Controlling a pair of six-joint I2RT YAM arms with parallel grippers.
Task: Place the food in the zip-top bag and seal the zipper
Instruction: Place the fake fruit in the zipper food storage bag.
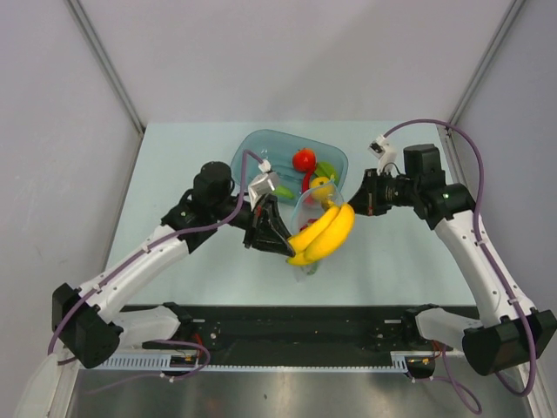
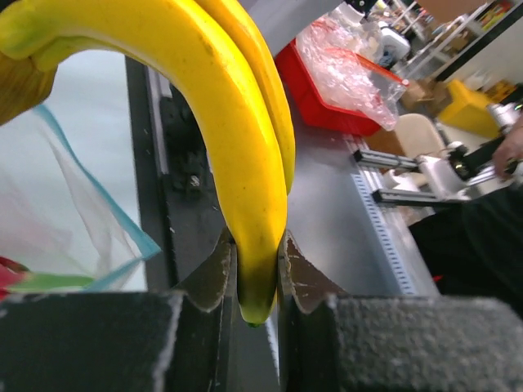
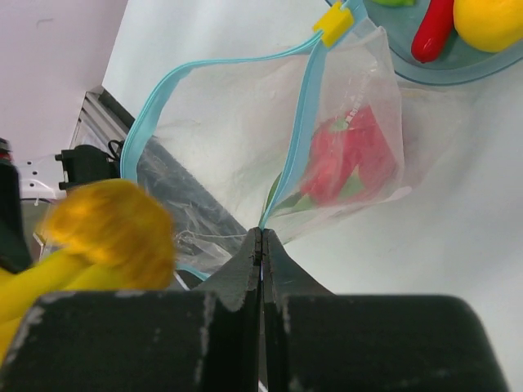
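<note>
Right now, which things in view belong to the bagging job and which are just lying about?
Job: banana in left gripper; zip-top bag pinched by right gripper; zipper; dragon fruit inside bag; tomato, chili, citrus in the tray.
Lying about: red bin and crumpled plastic off the table.

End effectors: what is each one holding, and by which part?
The left end effector grips the banana at one tip. The right end effector pinches the zip-top bag at its blue zipper edge.
</note>
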